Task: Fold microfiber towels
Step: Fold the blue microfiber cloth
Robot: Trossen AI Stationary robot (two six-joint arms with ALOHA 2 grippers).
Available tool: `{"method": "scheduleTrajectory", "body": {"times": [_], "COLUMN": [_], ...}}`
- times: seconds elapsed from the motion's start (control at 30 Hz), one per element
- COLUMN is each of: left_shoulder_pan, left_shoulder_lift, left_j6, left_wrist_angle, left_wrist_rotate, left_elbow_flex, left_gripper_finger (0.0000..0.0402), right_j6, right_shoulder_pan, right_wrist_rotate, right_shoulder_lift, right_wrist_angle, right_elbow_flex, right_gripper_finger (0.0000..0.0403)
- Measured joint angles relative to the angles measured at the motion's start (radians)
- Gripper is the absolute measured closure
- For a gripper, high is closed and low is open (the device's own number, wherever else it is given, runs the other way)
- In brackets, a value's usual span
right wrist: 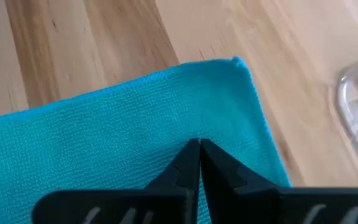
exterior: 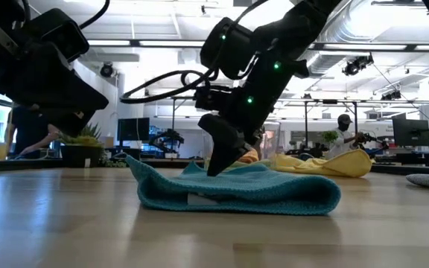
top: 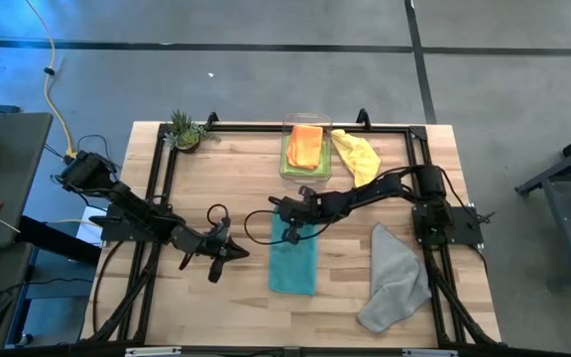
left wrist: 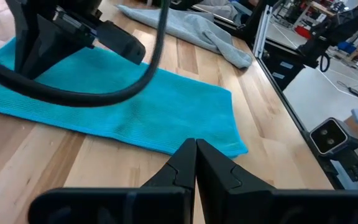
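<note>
My right pincer (top: 290, 236), fingers pressed together and holding nothing, presses down on the top end of the teal towel (top: 293, 263), which lies folded at the centre of the table (top: 236, 307) in the high view. My left pincer (top: 228, 253), also closed and empty, hovers just left of that towel

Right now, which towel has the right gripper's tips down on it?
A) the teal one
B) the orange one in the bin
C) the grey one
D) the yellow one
A: the right gripper, shut, presses on the far end of the teal towel, mid-table.
</note>
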Motion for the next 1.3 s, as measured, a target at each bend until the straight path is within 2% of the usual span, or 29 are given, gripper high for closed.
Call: {"method": "scheduleTrajectory", "body": {"times": [0.23, 0.3, 0.43, 0.6, 0.73, 0.83, 0.97, 1.17, 1.3], "left_shoulder_pan": [0.0, 0.0, 0.0, 0.0, 0.0, 0.0, 0.0, 0.0, 0.0], "left_shoulder_lift": [0.0, 0.0, 0.0, 0.0, 0.0, 0.0, 0.0, 0.0, 0.0], "left_j6": [0.052, 0.067, 0.137, 0.191, 0.195, 0.216, 0.235, 0.296, 0.304], "left_wrist_angle": [0.0, 0.0, 0.0, 0.015, 0.032, 0.032, 0.029, 0.022, 0.023], "left_wrist_rotate": [-0.025, -0.052, -0.094, -0.098, -0.098, -0.098, -0.098, -0.093, -0.091], "left_elbow_flex": [0.0, 0.0, 0.0, 0.0, 0.001, 0.001, 0.012, 0.042, 0.05], "left_gripper_finger": [0.0401, 0.0401, 0.0401, 0.0401, 0.0401, 0.0401, 0.0401, 0.0401, 0.0401], "right_j6": [-0.128, -0.173, -0.215, -0.216, -0.276, -0.321, -0.308, -0.148, -0.115], "right_shoulder_pan": [0.045, 0.066, 0.097, 0.131, 0.205, 0.288, 0.406, 0.547, 0.621], "right_wrist_rotate": [0.024, 0.029, 0.003, -0.039, -0.028, 0.069, 0.196, 0.214, 0.212], "right_shoulder_lift": [-0.081, -0.109, -0.134, -0.135, -0.139, -0.166, -0.219, -0.228, -0.224], "right_wrist_angle": [0.031, 0.087, 0.395, 0.821, 1.026, 0.989, 0.736, 0.298, 0.139], "right_elbow_flex": [0.01, -0.014, -0.15, -0.34, -0.436, -0.457, -0.422, -0.28, -0.218], "right_gripper_finger": [0.04, 0.0402, 0.0403, 0.0403, 0.0403, 0.0403, 0.0403, 0.0394, 0.0353]}}
